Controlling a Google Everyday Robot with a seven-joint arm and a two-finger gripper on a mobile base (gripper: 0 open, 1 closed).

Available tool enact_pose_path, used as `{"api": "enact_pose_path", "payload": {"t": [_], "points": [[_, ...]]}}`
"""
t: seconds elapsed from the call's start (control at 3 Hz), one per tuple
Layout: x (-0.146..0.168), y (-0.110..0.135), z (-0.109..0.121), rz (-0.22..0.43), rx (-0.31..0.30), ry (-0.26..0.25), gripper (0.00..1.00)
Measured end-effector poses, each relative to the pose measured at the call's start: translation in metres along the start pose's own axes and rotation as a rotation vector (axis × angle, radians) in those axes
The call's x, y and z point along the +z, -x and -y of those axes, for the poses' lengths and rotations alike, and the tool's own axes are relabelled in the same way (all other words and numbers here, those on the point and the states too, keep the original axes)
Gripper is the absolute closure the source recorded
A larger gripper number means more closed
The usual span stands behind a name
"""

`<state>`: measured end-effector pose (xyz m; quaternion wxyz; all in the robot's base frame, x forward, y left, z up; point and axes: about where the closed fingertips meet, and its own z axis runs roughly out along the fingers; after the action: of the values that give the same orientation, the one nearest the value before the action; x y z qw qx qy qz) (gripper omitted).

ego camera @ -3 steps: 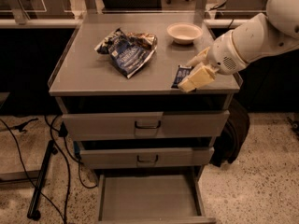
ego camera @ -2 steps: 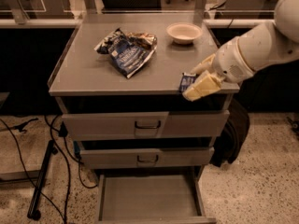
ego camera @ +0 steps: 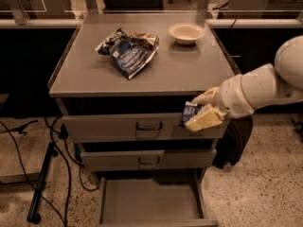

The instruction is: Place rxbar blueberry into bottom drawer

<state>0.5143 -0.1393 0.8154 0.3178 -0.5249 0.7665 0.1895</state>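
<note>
My gripper (ego camera: 199, 112) is shut on the rxbar blueberry (ego camera: 189, 112), a small dark navy bar with pale print. It holds the bar in the air in front of the top drawer's right end, just below the cabinet's top edge. The cream fingers (ego camera: 204, 118) cover the bar's right part. The bottom drawer (ego camera: 149, 203) is pulled out below, a wide shallow grey tray with nothing in it. The white arm (ego camera: 258, 91) comes in from the right.
On the cabinet top (ego camera: 94, 74) lie a crumpled blue-and-silver chip bag (ego camera: 129, 51) and a small white bowl (ego camera: 186, 32). Two upper drawers with dark handles (ego camera: 148, 126) are shut. Black cables (ego camera: 47, 164) run on the floor at the left. A dark object (ego camera: 232, 141) sits beside the cabinet's right side.
My gripper has carried the bar off the cabinet's right front corner and down, to the level of the top drawer front.
</note>
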Motion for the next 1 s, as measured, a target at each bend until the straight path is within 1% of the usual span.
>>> {"api": "enact_pose_path", "payload": {"t": [0.33,0.67,1.0], "points": [[0.039,-0.033,-0.019,0.039,0.011,0.044,1.0],[0.039,-0.033,-0.019,0.039,0.011,0.044,1.0],[0.063,-0.061,-0.026,0.024,-0.022,0.03,1.0]]}}
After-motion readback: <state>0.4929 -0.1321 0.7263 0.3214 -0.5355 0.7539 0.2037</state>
